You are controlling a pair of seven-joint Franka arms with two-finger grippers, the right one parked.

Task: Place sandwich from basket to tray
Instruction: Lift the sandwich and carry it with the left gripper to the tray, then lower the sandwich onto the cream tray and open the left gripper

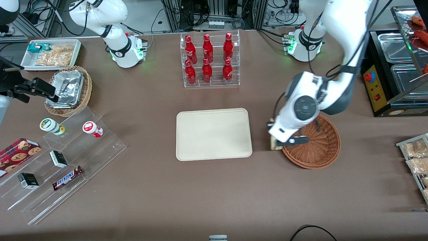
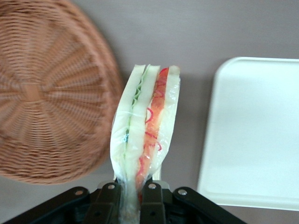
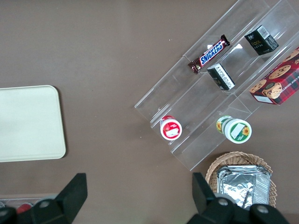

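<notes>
My left gripper (image 2: 133, 196) is shut on the sandwich (image 2: 147, 126), a wrapped wedge of pale bread with green and red filling, which it grips by one narrow end. The sandwich hangs in the air over the bare tabletop between the basket (image 2: 42, 93) and the tray (image 2: 257, 135). In the front view the gripper (image 1: 280, 142) is at the basket's (image 1: 321, 150) rim on the tray's side, and a bit of the sandwich (image 1: 274, 144) shows below the wrist. Nothing lies in the reddish-brown basket, and the cream tray (image 1: 214, 134) is bare.
A clear rack of red bottles (image 1: 210, 60) stands farther from the camera than the tray. Toward the parked arm's end are a stepped acrylic display (image 1: 63, 157) with snacks, a tan foil basket (image 1: 68, 90) and a white bin (image 1: 50, 53). A warmer machine (image 1: 394, 73) stands at the working arm's end.
</notes>
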